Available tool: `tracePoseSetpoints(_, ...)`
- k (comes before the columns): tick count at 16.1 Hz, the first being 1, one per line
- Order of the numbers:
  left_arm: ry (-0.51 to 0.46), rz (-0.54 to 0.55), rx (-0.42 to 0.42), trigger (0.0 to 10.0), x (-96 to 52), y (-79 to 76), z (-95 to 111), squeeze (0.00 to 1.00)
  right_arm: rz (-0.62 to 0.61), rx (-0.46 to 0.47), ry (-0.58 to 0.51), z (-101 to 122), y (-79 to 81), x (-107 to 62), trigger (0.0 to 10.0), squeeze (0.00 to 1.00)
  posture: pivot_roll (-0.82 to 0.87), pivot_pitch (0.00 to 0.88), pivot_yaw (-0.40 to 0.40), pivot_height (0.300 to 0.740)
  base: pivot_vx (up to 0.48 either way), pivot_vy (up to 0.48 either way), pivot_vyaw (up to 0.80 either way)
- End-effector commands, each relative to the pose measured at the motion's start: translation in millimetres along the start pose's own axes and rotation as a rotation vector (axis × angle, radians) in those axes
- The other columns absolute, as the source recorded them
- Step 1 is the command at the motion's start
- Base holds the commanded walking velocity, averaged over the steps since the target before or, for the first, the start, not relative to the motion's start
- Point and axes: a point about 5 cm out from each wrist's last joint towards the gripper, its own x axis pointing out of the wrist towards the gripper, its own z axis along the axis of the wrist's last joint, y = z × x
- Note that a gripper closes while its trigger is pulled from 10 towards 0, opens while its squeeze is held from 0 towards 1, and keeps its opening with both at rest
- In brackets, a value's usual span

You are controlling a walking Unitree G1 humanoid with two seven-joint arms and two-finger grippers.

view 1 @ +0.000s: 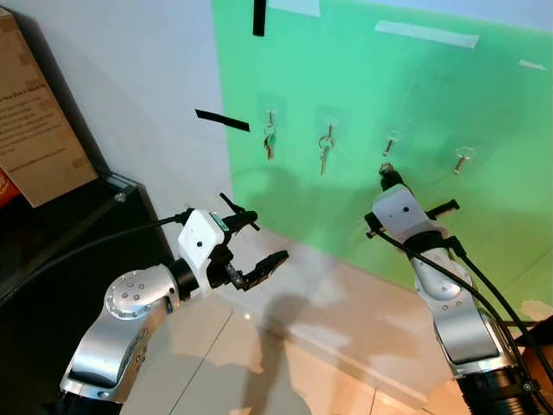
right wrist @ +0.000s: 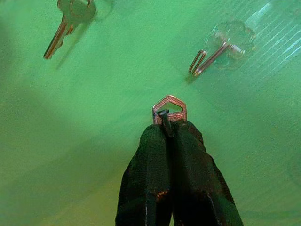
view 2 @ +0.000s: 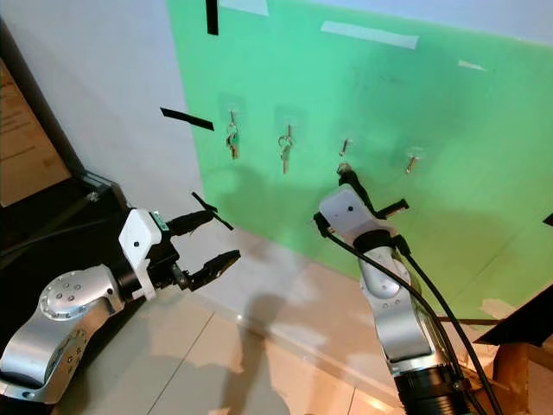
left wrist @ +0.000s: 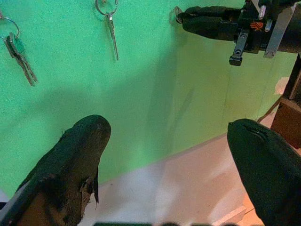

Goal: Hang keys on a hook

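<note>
Key (right wrist: 170, 108) in right end effector (right wrist: 172, 129), unlabelled.

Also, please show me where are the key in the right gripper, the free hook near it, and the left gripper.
key (right wrist: 170, 108): right wrist view, on its silver head above the fingertips.
free hook (right wrist: 203, 61): right wrist view, on its bent wire.
left gripper (view 1: 257, 238): left eye view, midway between its fingertips.

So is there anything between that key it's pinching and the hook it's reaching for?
Nothing visible. The right gripper holds the key just short of the empty hook, with only bare green wall between them. The other keys hang on hooks further along.
</note>
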Motion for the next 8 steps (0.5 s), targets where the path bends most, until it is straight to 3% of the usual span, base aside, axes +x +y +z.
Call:
tracePoseSetpoints(1, 0.000, -0.014, 0.007, 10.0, 0.0, -2.0, 2, 0.18, 0.021, -0.023, 0.013, -2, 2.6, -0.7, 10.0, 0.00, -0.06, 0.000, -0.014, 0.740, 0.000, 0.000, 0.00)
tracePoseSetpoints(4, 0.000, -0.012, 0.010, 10.0, -3.2, -2.0, 3, 0.18, -0.013, -0.041, -0.013, 1, -1.4, -1.5, 10.0, 0.00, -0.06, 0.000, -0.013, 0.740, 0.000, 0.000, 0.00)
tracePoseSetpoints(5, 0.001, -0.013, 0.014, 10.0, -4.4, -2.1, 3, 0.18, -0.061, -0.205, -0.081, 11, -11.2, -2.5, 10.0, 0.00, -0.06, 0.000, -0.013, 0.740, 0.000, 0.000, 0.00)
tracePoseSetpoints(6, 0.002, -0.014, 0.015, 10.0, -4.7, -2.4, 4, 0.18, -0.067, -0.295, -0.091, 14, -14.7, -3.2, 10.0, 0.00, -0.06, 0.000, -0.012, 0.740, 0.000, 0.000, 0.00)
tracePoseSetpoints(8, 0.004, -0.018, 0.017, 10.0, -4.8, -2.6, 5, 0.18, -0.045, -0.356, -0.057, 12, -16.1, -5.9, 10.0, 0.00, -0.06, 0.000, -0.012, 0.740, 0.000, 0.000, 0.00)
